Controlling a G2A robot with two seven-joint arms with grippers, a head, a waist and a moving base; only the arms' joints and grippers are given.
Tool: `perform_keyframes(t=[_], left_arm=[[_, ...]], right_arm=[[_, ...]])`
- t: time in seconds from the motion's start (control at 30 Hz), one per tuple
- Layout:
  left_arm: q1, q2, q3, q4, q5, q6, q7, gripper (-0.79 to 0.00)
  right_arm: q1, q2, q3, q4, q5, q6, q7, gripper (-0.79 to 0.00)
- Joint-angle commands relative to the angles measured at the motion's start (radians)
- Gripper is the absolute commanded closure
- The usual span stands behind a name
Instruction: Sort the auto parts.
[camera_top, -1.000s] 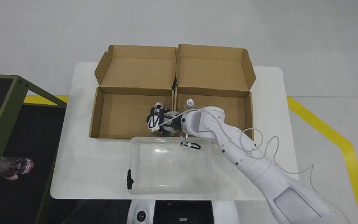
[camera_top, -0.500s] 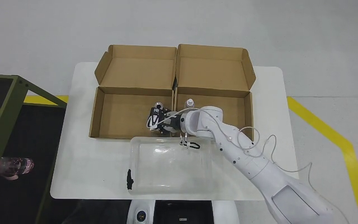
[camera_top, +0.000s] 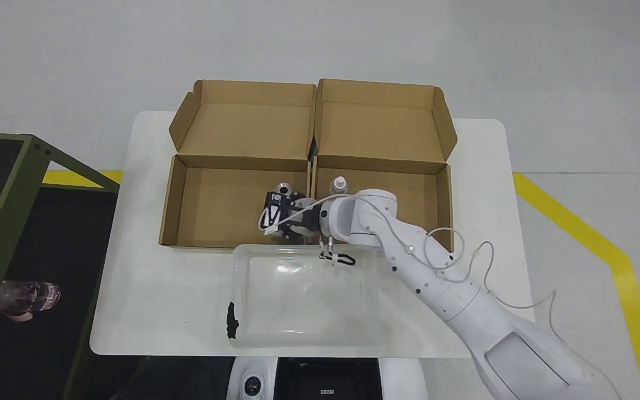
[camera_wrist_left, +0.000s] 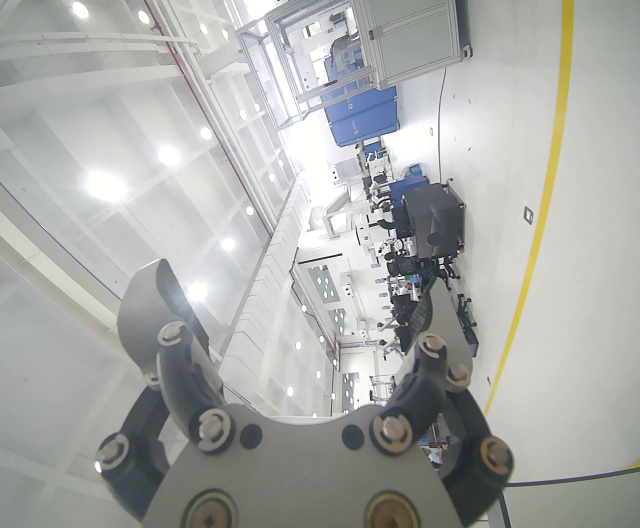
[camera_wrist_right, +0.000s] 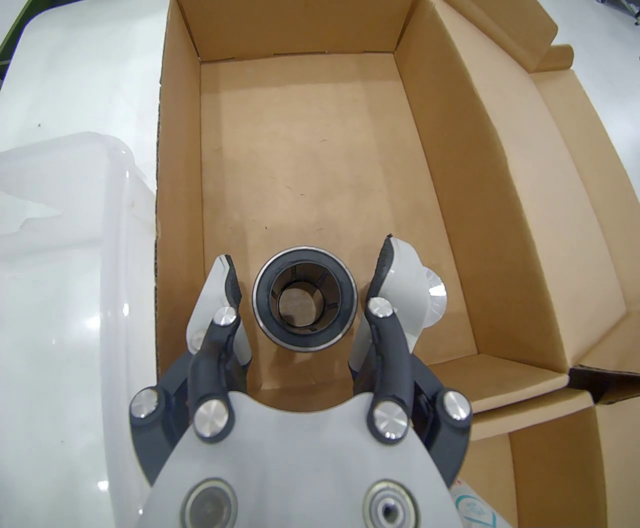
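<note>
So the left gripper (camera_wrist_left: 290, 292) points out across the room, fingers spread wide with nothing in them. My guess is that's just to have it out of the way while the other arm works. On the bench (camera_top: 140, 290) the clear bin (camera_top: 290, 305) sits along the near edge, I'd say as the supply tub, and a small black piece (camera_top: 231, 321) against its left wall looks like it's waiting to be sorted. Behind the bin, toward the far edge, the left box (camera_top: 215, 205) has its lid flapped back so an arm can come straight down into it. The part in play is a short metal sleeve (camera_wrist_right: 306, 299) with a dark bore. It looks to be standing upright on that box's floor, near the corner closest to the bin and the other box. The right gripper (camera_wrist_right: 307, 252) hangs right over it, fingers wide, one on each side with a visible gap on both, so it isn't gripping the sleeve. Reads to me like a drop-off rather than a pick, but I can't be sure. Another black bit (camera_top: 340, 258) hangs from the right arm over the bin by its far wall. The right box (camera_top: 400, 200) butts up against the left one and holds a small white part (camera_top: 340, 184) near the shared wall, so presumably it's one kind per box.
</note>
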Motion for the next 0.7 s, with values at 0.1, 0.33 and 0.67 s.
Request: perform_keyframes(t=[0.1, 0.33, 0.67], left_arm=[[0.0, 0.0, 0.0, 0.0, 0.0, 0.0, 0.0, -0.785], [0.0, 0.0, 0.0, 0.0, 0.0, 0.0, 0.0, -0.785], [0.0, 0.0, 0.0, 0.0, 0.0, 0.0, 0.0, -0.785]], right_arm=[[-0.002, 0.003, 0.019, -0.052, -0.008, -0.002, -0.001, -0.477], [-0.008, 0.009, 0.055, -0.137, -0.012, -0.001, 0.0, -0.499], [-0.091, 0.04, 0.152, -0.335, -0.024, -0.016, 0.01, -0.529]])
